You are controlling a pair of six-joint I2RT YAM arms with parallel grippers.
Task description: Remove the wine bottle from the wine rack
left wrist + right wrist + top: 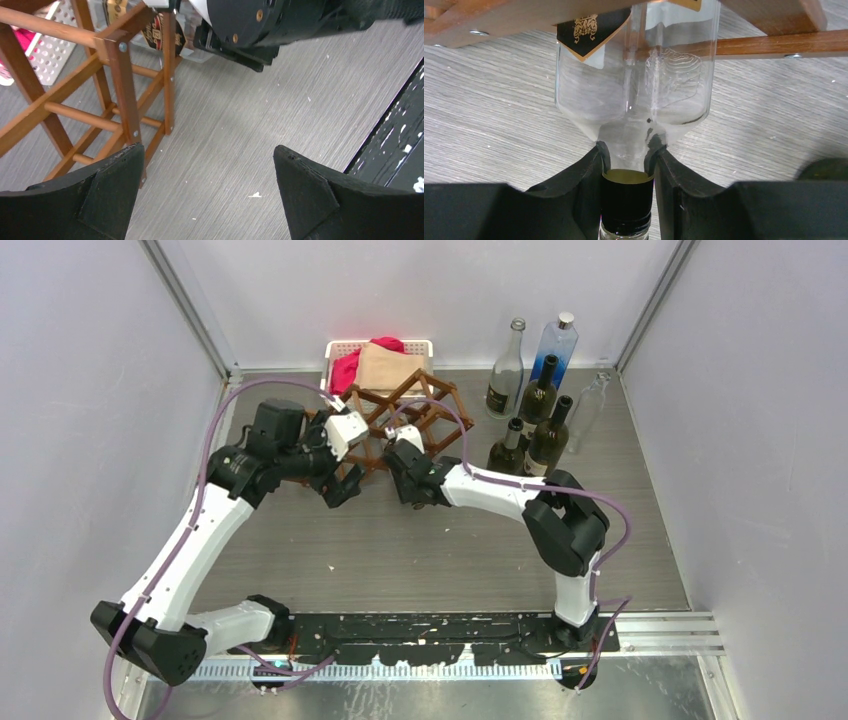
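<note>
The brown wooden wine rack [405, 405] stands at the back middle of the table. A clear glass wine bottle [634, 80] with a black and gold label lies in a low cell of it, neck pointing toward me. My right gripper [405, 458] is shut on the bottle's neck [626, 150], just above its black foil collar [626, 200]. My left gripper [345, 490] is open and empty, high over the table just left of the rack's front corner [122, 75]. In the left wrist view its fingers [112, 192] are wide apart, with the bottle's label [162, 30] at the top.
A white plastic basket [345, 346] with pink and tan cloths stands behind the rack. Several upright bottles [530, 400], dark and clear, are grouped at the back right. Grey walls close in the left, back and right sides.
</note>
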